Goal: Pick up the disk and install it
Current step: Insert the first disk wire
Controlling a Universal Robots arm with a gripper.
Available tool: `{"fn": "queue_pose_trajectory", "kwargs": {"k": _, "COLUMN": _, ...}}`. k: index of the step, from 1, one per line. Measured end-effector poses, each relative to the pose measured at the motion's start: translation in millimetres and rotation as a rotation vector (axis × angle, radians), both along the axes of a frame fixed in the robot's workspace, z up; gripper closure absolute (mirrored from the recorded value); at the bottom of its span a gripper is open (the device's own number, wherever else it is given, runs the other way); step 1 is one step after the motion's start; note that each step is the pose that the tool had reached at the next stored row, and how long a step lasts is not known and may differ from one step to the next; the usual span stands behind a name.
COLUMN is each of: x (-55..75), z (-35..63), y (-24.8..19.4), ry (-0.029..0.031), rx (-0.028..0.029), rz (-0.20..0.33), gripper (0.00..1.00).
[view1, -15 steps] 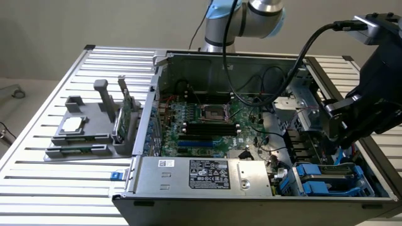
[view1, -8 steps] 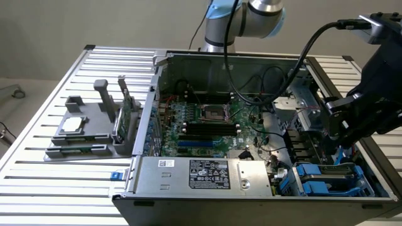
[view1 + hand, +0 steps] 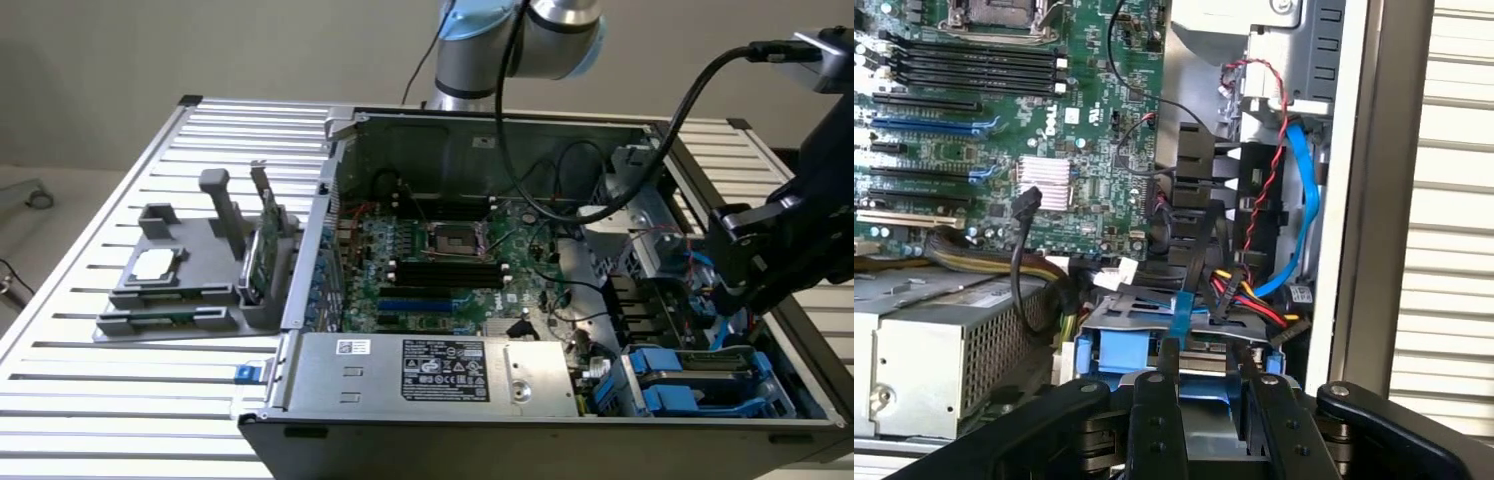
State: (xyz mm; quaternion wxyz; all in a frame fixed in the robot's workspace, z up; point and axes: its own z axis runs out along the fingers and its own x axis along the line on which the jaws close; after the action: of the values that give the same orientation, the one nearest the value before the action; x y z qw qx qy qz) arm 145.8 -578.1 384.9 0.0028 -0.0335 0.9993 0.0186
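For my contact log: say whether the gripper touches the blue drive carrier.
Cannot tell. Wrist view: the gripper overlaps the blue drive carrier, contact unclear.

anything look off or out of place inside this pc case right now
Nothing looks spilled or broken. The only untidy bit is loose cabling: a blue cable and twisted red-black wires hang free close to the blue drive carrier that the claw is at. They might snag.
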Motion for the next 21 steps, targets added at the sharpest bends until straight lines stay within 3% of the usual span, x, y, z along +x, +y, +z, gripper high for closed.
{"fn": "queue_pose_trajectory", "kwargs": {"k": 3, "x": 3.0, "z": -0.2, "y": 0.1, "ry": 0.0, "rx": 0.0005, "rz": -0.015, "gripper": 0.67}}
{"fn": "queue_pose_trajectory", "kwargs": {"k": 8, "x": 3.1, "z": -3.4, "y": 0.0, "ry": 0.0, "rx": 0.0067, "rz": -0.088, "gripper": 0.67}}
{"fn": "queue_pose_trajectory", "kwargs": {"k": 16, "x": 3.1, "z": -15.1, "y": 0.0, "ry": -0.0016, "rx": 0.0065, "rz": -0.225, "gripper": 0.67}}
{"fn": "queue_pose_trajectory", "kwargs": {"k": 21, "x": 1.7, "z": -18.0, "y": 0.3, "ry": -0.0038, "rx": 0.0053, "rz": -0.256, "gripper": 0.67}}
